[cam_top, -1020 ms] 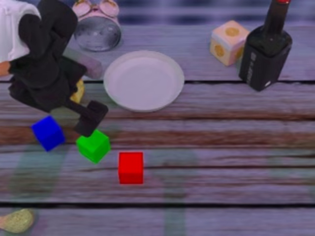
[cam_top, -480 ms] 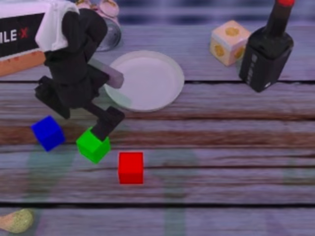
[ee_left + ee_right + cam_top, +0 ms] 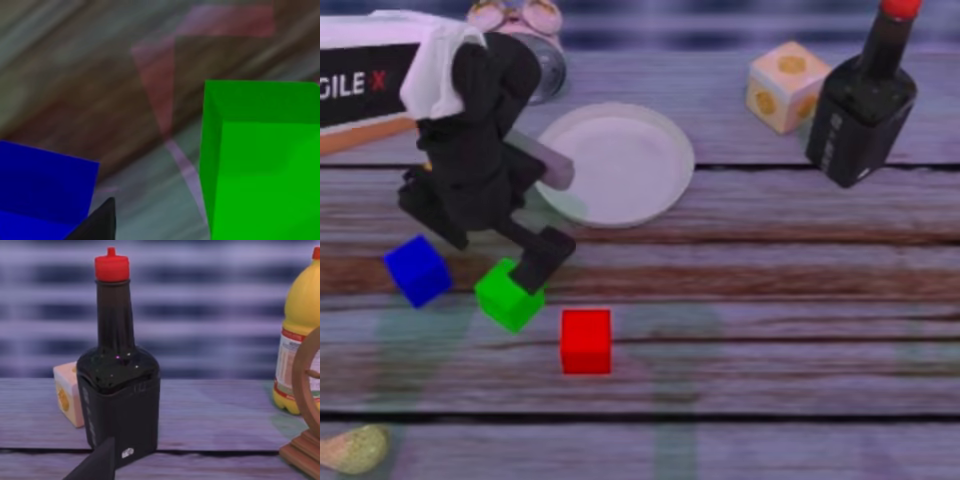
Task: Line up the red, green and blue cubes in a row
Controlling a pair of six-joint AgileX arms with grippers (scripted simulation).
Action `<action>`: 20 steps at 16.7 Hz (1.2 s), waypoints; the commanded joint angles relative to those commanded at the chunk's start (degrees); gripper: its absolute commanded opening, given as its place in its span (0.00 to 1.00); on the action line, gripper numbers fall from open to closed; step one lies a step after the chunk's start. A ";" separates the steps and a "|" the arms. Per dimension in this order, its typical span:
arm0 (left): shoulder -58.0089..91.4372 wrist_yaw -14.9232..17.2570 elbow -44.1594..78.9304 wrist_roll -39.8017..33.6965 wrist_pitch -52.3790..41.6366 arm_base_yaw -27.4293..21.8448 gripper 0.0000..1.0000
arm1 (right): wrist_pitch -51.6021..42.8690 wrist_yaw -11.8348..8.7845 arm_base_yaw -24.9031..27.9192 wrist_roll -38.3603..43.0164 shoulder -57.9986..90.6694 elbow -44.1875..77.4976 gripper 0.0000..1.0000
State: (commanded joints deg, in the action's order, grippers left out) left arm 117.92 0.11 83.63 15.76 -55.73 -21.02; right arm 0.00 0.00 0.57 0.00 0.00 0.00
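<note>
— Green cube (image 3: pixel 509 293) sits on the wood table (image 3: pixel 770 330), between the blue cube (image 3: pixel 417 270) on its left and the red cube (image 3: pixel 586 341) on its right. Where is the left gripper (image 3: pixel 525 272)?

— Right above the green cube, one dark finger (image 3: pixel 542 257) over its top edge.

— Is it open?

— I cannot tell. The right gripper does not show from above.

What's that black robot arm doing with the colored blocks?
The left hand is down over the small bright green cube, between the small deep blue cube and the small solid red cube. All three sit on the wooden plank table in a slanted, uneven line, so the row isn't tidy yet. The right arm isn't in the top view.
</note>
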 joint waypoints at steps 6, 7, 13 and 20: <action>4.98 0.04 -6.20 0.05 11.28 -0.02 1.00 | 0.00 0.00 0.00 0.00 0.00 0.00 1.00; 5.31 0.04 -6.61 0.05 11.95 -0.02 1.00 | 0.00 0.00 0.00 0.00 0.00 0.00 1.00; 5.36 0.04 -6.67 0.05 12.05 -0.02 0.85 | 0.00 0.00 0.00 0.00 0.00 0.00 1.00; 5.36 0.04 -6.67 0.05 12.05 -0.02 0.32 | 0.00 0.00 0.00 0.00 0.00 0.00 1.00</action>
State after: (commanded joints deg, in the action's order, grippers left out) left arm 123.28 0.15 76.96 15.81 -43.68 -21.04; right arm 0.00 0.00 0.57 0.00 0.00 0.00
